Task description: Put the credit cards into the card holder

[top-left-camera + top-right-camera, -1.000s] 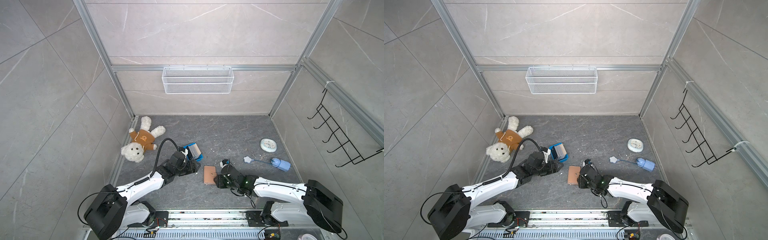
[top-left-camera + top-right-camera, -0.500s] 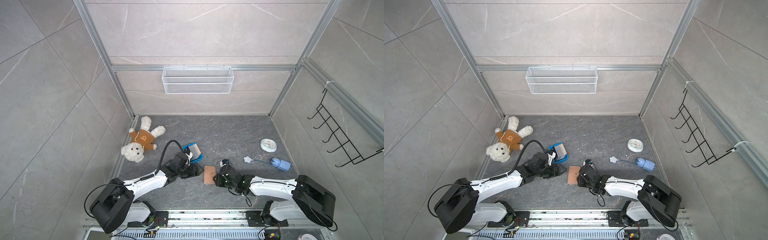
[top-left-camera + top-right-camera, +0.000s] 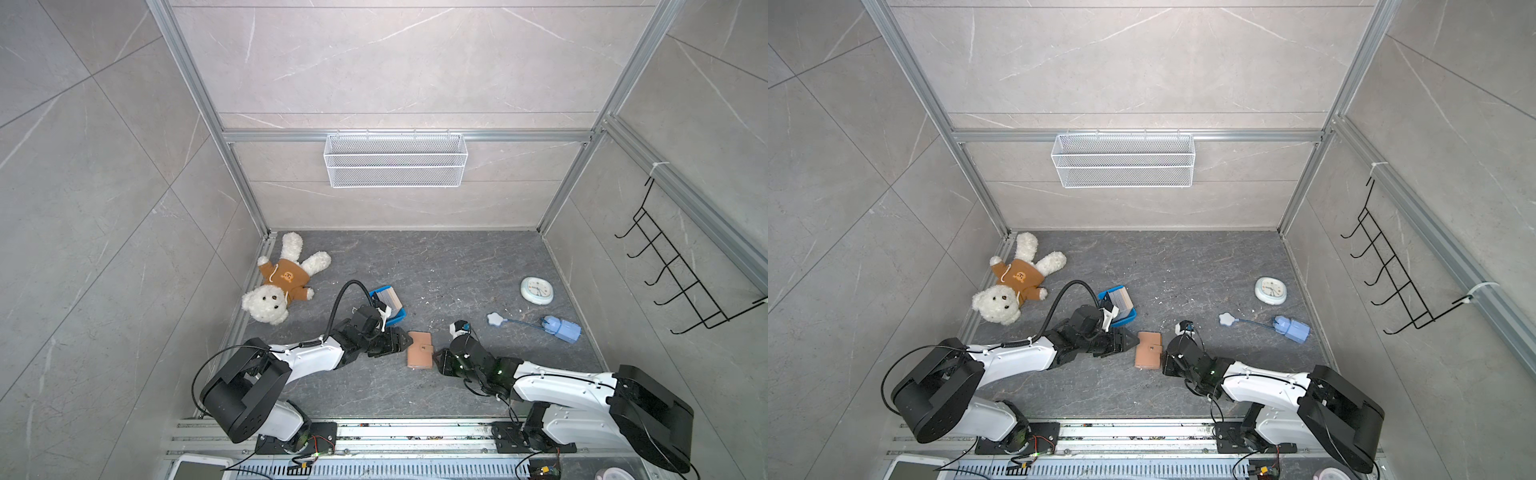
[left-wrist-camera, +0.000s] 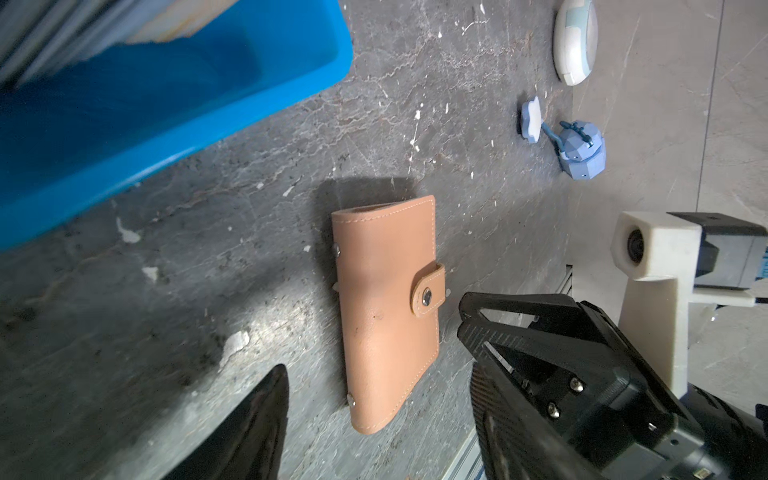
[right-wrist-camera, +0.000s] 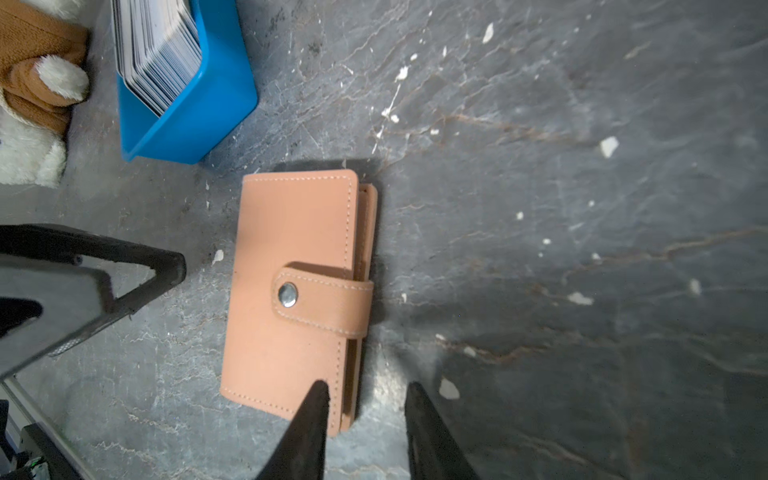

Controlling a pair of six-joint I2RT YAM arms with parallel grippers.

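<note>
surface [image 3: 457,270], grey stone, carries it all. teddy bear [image 3: 282,286] lies at far left. blue tray [image 5: 216,104] holds the credit cards [image 5: 158,54], stacked on edge. card holder [image 5: 291,249] lies flat & snapped shut btwn the arms, near the tray. left jaws spread, near its spine, not touching. right jaws a little apart, straddling its open edge: one fingertip [image 5: 311,415] over the cover.

I'm working in a robotics lab test cell. Its walls are grey marble-look tile panels [image 3: 395,62] set in bare aluminium frame bars [image 3: 399,136]. Two white-and-black robot arms [image 3: 316,360] are mounted on a slotted metal rail [image 3: 395,432] along the front edge, with loose wiring [image 3: 307,455] showing. A white wire-mesh basket [image 3: 395,160] and a black wire hook rack [image 3: 681,286] hang on the walls.
</note>
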